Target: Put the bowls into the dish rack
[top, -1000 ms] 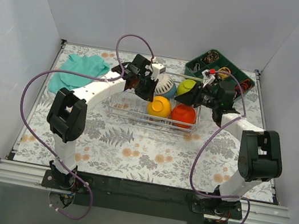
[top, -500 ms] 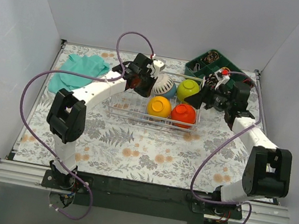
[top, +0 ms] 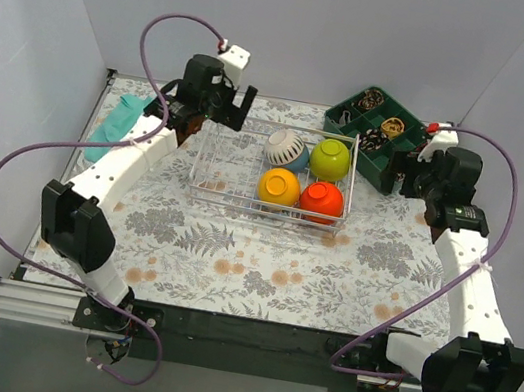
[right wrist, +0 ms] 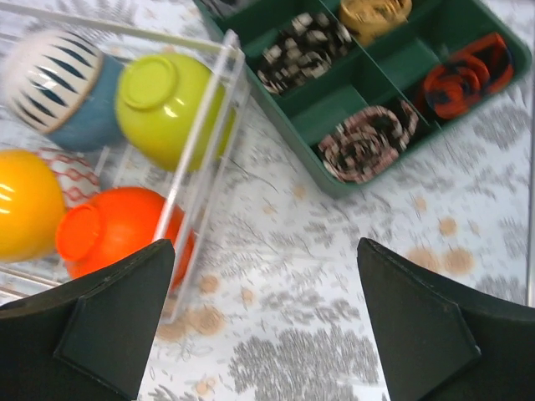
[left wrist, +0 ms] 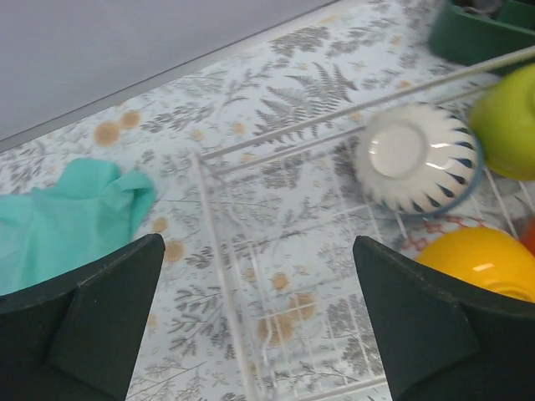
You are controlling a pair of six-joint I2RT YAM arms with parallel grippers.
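The silver wire dish rack [top: 215, 162] stands mid-table. Its right half holds several upturned bowls: white striped [top: 286, 146], lime [top: 331, 157], yellow [top: 279, 186] and orange [top: 322, 199]. My left gripper [top: 208, 108] hangs open above the rack's far left corner, empty. In the left wrist view the left gripper [left wrist: 257, 251] looks down on the rack's wires [left wrist: 221, 276] and the striped bowl [left wrist: 415, 159]. My right gripper [top: 410, 171] is open and empty, right of the rack. In the right wrist view the right gripper [right wrist: 266, 251] has the lime bowl [right wrist: 163, 104] and the orange bowl [right wrist: 109, 230] to its left.
A dark green compartment tray [top: 354, 123] with small items sits at the back right, close to the right gripper; it also shows in the right wrist view [right wrist: 393, 63]. A teal cloth [top: 118, 120] lies at the back left. White walls enclose the table on three sides.
Both grippers have opened and drawn away from the rack: the left rose and swung back-left off the striped bowl, the right pulled out to the right from the lime bowl.
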